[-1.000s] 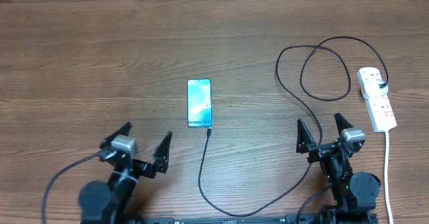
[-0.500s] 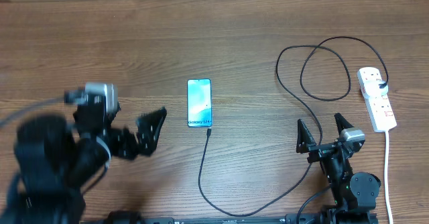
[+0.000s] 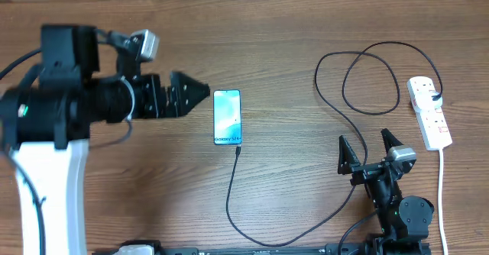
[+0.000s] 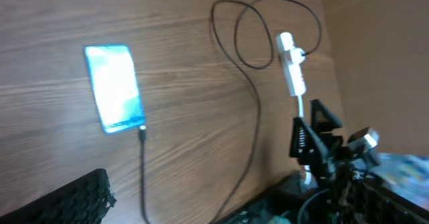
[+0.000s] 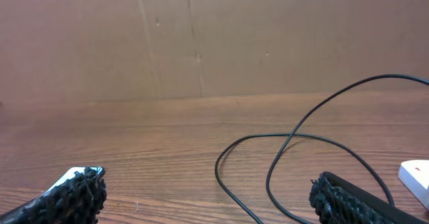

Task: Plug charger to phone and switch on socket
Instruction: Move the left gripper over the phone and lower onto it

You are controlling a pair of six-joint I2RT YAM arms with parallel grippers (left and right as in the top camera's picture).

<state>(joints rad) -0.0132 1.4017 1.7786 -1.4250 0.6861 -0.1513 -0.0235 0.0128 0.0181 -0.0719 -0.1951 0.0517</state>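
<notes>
The phone [image 3: 227,117] lies flat mid-table with its teal screen up, and shows again in the left wrist view [image 4: 115,88]. The charger [image 3: 336,125], a thin black cable, loops from the socket [image 3: 429,111] down to the front edge and back up. Its connector tip [image 3: 238,151] rests just below the phone's near end, apart from it. My left gripper [image 3: 188,94] hangs open just left of the phone, raised off the table, holding nothing. My right gripper [image 3: 370,150] stands open and empty near the front, left of the socket. The socket's red switches are small in the overhead view.
A white cord [image 3: 443,194] runs from the socket toward the front edge. A brown cardboard wall [image 5: 201,36] closes off the far side of the table. In the right wrist view the cable loops [image 5: 288,140] lie ahead between my fingers [image 5: 77,196].
My left arm has lifted from the front left of the table and swung up and back, its gripper now pointing at the phone from the left. The right arm has not moved.
</notes>
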